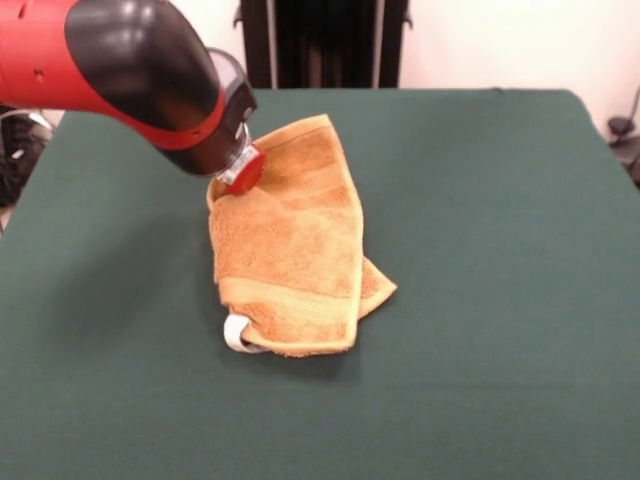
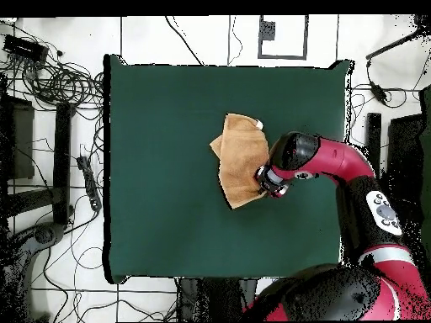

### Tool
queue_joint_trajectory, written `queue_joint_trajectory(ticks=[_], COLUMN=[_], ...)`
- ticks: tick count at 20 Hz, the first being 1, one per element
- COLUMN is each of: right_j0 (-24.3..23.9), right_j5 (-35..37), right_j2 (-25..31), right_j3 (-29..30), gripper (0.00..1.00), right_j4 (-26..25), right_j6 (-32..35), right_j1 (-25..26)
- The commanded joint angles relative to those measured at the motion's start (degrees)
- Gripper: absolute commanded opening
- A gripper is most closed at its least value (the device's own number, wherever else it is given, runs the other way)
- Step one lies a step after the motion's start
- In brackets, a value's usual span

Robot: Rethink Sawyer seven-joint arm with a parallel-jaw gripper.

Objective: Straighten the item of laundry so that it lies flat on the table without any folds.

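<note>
Nearest the front camera, the small white tag loop (image 1: 236,335) marks the orange-tan terry-cloth towel (image 1: 290,250), folded double mid-worktop (image 1: 500,300). Beyond, the tool (image 1: 240,172) meets its far corner; its grip cannot be told. Drawing that corner outward, low and slow, should unfold it.

- Orange-tan terry towel (image 1: 290,245) (image 2: 241,160): lying folded over itself in a long, narrow bundle near the table's middle, a lower layer sticking out at one side; flat woven band crossing near the hem.
- White tag loop (image 1: 236,335): poking out at the towel's corner.
- Dark green table (image 1: 500,250) (image 2: 160,168): spreading wide around the towel.
</note>
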Motion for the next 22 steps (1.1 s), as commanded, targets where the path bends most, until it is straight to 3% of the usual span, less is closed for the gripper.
queue_joint_trajectory(ticks=[1,13,18,22], right_j0=[0.5,-1.3,-3.4,-4.9], right_j5=[10.4,16.3,9.4,8.8], right_j2=[3.4,5.1,7.7,9.4], right_j3=[-1.0,-1.5,0.7,0.2], gripper=[0.0,0.0,0.0,0.0], right_j4=[3.0,6.4,9.9,12.2], right_j6=[-10.0,-11.3,-11.1,-11.3], right_j1=[3.3,4.6,5.0,5.2])
